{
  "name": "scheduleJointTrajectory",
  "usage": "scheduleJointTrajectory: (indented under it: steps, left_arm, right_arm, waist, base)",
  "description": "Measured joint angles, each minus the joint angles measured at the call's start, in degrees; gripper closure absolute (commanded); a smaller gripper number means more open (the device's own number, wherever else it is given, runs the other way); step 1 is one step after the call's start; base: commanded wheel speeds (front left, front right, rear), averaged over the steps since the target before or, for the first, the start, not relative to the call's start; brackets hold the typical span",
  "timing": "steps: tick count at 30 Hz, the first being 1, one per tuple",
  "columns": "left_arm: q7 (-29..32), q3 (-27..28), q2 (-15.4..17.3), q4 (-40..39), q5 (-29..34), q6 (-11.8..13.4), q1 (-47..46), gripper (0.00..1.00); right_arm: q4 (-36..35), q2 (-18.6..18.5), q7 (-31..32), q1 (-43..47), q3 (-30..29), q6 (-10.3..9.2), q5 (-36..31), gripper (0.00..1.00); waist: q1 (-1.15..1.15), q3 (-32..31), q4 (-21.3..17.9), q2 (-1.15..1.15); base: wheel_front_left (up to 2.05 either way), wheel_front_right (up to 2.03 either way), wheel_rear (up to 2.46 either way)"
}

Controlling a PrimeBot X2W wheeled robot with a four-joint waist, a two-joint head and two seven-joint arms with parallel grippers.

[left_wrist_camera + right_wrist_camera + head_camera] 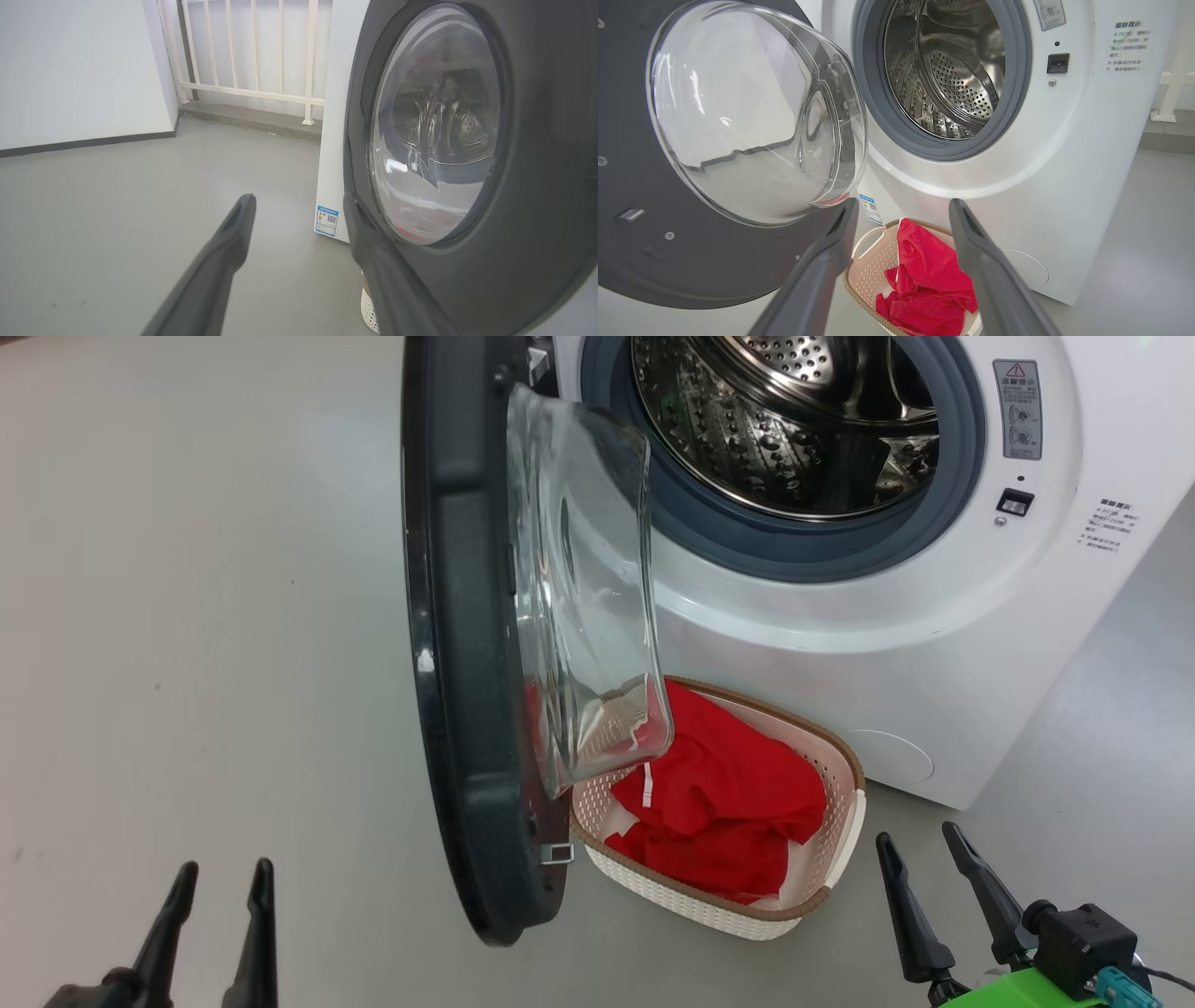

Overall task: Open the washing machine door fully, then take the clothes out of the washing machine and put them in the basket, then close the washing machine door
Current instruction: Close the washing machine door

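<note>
The right tool [904, 207] stands wide open, holding nothing; at 6 o'clock the red clothes [924, 275] lie in the basket [871, 270]; the washing machine door [691, 266] hangs open at 9 o'clock; the washing machine [1064, 177] shows its shiny drum [943, 74] at 12 o'clock.

Washer [934, 644] white, seal [747, 546] blue-grey, drum [728, 439] bare steel with a dotted hole pattern. Door [457, 663] frame glossy black, bowl clear glass. Clothes [728, 784] bright red, thin white trim. Basket [653, 887] cream, perforated grid sides, brown woven-look rim, white handle. Label [327, 220] blue. Warning sticker [1017, 411] grey, red triangle. Floor [187, 616] plain light grey. Railing [252, 46] white.
</note>
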Motion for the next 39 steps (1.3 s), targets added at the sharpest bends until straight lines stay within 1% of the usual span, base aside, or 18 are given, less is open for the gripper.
scheduleJointTrajectory:
  steps: [2, 3, 4, 6, 8, 9, 13, 14, 16, 17, 22, 34, 39]
  left_arm:
    - [0.0, -0.1, -0.2, -0.1, -3.0, 0.0, 0.0, 0.52]
    - [0.0, -0.3, -0.1, -0.3, -4.1, 0.0, 0.0, 0.52]
    - [0.0, -0.6, 0.1, -0.4, -5.5, 0.0, -0.1, 0.61]
    - [0.0, -1.4, 0.4, -0.9, -8.2, 0.0, -0.3, 1.0]
    - [0.0, -2.6, 1.4, -1.4, -10.7, 0.0, -0.5, 1.0]
    - [0.0, -2.6, 1.4, -1.4, -10.7, 0.0, -0.5, 1.0]
    - [0.0, -5.8, 4.4, -2.8, -13.7, 0.0, -2.3, 1.0]
    - [0.0, -7.6, 5.8, -3.8, -14.4, 0.0, -3.0, 1.0]
    - [0.0, -9.4, 6.7, -4.9, -15.4, 0.0, -4.0, 1.0]
    - [0.0, -9.4, 6.7, -4.9, -15.4, 0.0, -4.0, 1.0]
    - [0.0, -13.6, 9.3, -7.7, -17.2, 0.0, -5.7, 1.0]
    - [0.0, -19.9, 12.7, -10.6, -17.3, 0.0, -8.6, 1.0]
    - [-0.3, -23.2, 13.0, -10.8, -17.1, 0.1, -10.4, 1.0]
  right_arm:
    - [0.0, 0.0, 0.0, 0.0, 0.0, 0.0, 0.0, 0.0]
    - [0.0, 0.0, 0.0, 0.0, 0.0, 0.0, 0.0, 0.0]
    - [0.0, 0.0, 0.0, 0.0, 0.0, 0.0, 0.1, 0.0]
    - [0.0, 0.0, 0.0, 0.0, 0.1, 0.01, 0.1, 0.0]
    - [0.0, 0.0, 0.0, 0.0, 0.1, 0.0, 0.1, 0.0]
    - [0.0, 0.0, 0.0, 0.0, 0.1, 0.0, 0.1, 0.0]
    - [0.0, 0.0, 0.0, -0.1, 0.1, 0.0, 0.1, 0.0]
    - [0.0, 0.1, 0.0, -0.2, 0.1, 0.0, 0.3, 0.0]
    - [0.0, 0.1, 0.0, -0.2, 0.1, 0.0, 0.4, 0.0]
    - [0.0, 0.1, 0.0, -0.2, 0.1, 0.0, 0.4, 0.0]
    - [-0.1, 0.0, 0.0, -0.4, 0.0, 0.0, 0.4, 0.0]
    - [-0.4, 0.0, 0.0, -1.7, 0.0, 0.0, 0.5, 0.0]
    - [-0.6, 0.0, 0.0, -3.0, -0.2, 0.0, 0.5, 0.0]
  waist:
    - [0.0, 0.0, 0.0, 0.0]
    - [0.0, 0.0, -0.1, 0.0]
    - [0.0, 0.0, -0.1, 0.0]
    - [0.0, 0.1, -0.3, 0.0]
    - [0.0, 0.1, -0.5, 0.0]
    - [0.0, 0.1, -0.5, 0.0]
    - [0.0, 0.5, -1.1, 0.0]
    - [0.0, 0.7, -1.4, 0.0]
    - [0.0, 0.9, -1.9, 0.0]
    - [0.0, 0.9, -1.9, 0.0]
    - [0.0, 1.6, -3.1, 0.0]
    - [0.0, 3.4, -6.5, 0.0]
    - [0.0, 4.3, -8.0, 0.0]
  base:
    - [0.0, 0.0, 0.0]
    - [0.0, 0.0, 0.0]
    - [0.0, 0.0, 0.0]
    - [0.0, 0.0, 0.0]
    - [0.0, 0.0, 0.0]
    - [0.0, 0.0, 0.0]
    - [0.0, 0.0, 0.0]
    - [0.0, 0.0, 0.0]
    - [0.0, 0.0, 0.0]
    - [0.0, 0.0, 0.0]
    - [0.0, 0.0, 0.0]
    - [0.0, 0.0, 0.0]
    - [0.0, 0.0, 0.0]
